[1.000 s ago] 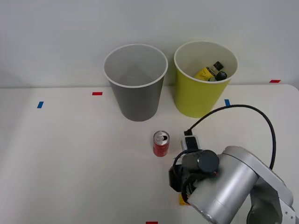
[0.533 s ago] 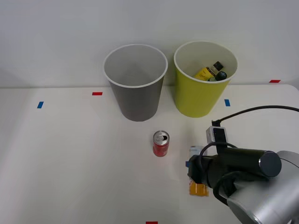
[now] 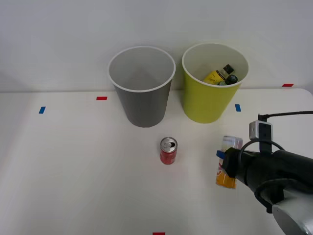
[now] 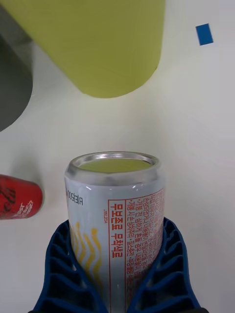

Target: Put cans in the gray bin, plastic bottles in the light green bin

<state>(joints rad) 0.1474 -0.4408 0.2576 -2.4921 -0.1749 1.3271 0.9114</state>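
Presently right gripper (image 3: 226, 163) clamped on slim can (image 3: 229, 161), right of red can (image 3: 168, 151), gray bin (image 3: 142, 88) and green bin (image 3: 213, 83) behind red can, bottles (image 3: 221, 76) in green bin.

Slim can (image 4: 115, 215) in blue claw (image 4: 115, 274)

Hand (image 4: 115, 288): blue ribbed fingers (image 4: 63, 274), black wrist behind.
Tall can (image 4: 115, 215) within the hand: white, yellow waves, red print, silver rim; orange end seen in front view (image 3: 228, 162).
Short can (image 3: 168, 151): red, silver top.
Bins beyond the hand: gray bin (image 3: 143, 88) rimmed white, light green bin (image 3: 212, 83).
Table (image 3: 73, 166): white, with blue and red tape marks.
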